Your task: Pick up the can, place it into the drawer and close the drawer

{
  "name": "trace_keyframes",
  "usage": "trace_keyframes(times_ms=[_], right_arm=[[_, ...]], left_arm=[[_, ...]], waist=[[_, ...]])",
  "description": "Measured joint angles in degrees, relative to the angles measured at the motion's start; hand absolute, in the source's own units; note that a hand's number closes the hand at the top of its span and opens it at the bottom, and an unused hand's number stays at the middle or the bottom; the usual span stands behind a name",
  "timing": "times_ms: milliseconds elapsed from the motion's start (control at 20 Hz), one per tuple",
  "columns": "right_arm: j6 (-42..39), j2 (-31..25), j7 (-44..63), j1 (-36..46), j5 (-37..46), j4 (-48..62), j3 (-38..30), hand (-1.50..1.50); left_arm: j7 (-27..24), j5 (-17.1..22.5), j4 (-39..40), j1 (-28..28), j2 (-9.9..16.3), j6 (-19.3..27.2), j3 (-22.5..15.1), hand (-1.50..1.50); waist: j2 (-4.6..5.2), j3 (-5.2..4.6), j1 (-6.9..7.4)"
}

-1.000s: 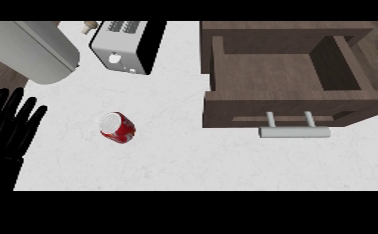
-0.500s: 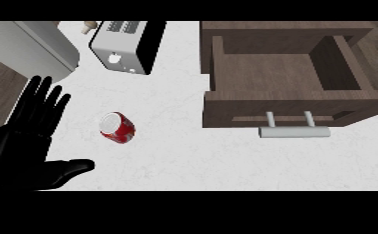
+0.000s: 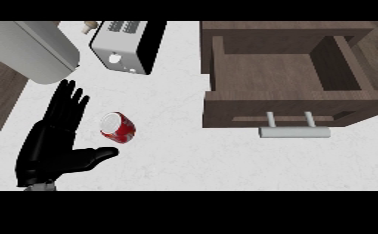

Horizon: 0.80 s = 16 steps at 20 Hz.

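The red can (image 3: 117, 127) lies on the surface at eight o'clock, just beside the spread-open left hand (image 3: 53, 145). Probably light, smooth and rolling; best clasped across its round body.

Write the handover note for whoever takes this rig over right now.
Left hand: open, fingers straight, just left of the can, not gripping it.
Right hand: not in view.
Can: lying on the counter, left of the drawer.
Drawer: open, nothing visible inside, handle facing the robot.
Done: nothing yet.
Left: grasp the can, put it in the drawer, push the drawer shut.
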<state>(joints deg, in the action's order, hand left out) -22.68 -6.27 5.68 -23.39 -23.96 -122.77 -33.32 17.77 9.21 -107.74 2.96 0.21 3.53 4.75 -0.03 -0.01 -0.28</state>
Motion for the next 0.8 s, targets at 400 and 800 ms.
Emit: trace_keyframes(times_ms=[400, 800], right_arm=[[-2.1, 2.1, 0.3, 0.1, 0.4, -0.2, -1.5, -1.5], [-4.3, 3.1, 0.3, -0.3, 0.4, -0.1, -3.2, -1.5]], left_arm=[[-8.3, -1.3, 10.2, -0.2, 0.1, 1.8, -0.6, -1.5], [-20.2, -1.2, 23.5, -0.6, 0.3, 0.8, 2.6, -1.5]], waist=[[0.01, -0.01, 0.0], [0.03, 0.0, -0.04]])
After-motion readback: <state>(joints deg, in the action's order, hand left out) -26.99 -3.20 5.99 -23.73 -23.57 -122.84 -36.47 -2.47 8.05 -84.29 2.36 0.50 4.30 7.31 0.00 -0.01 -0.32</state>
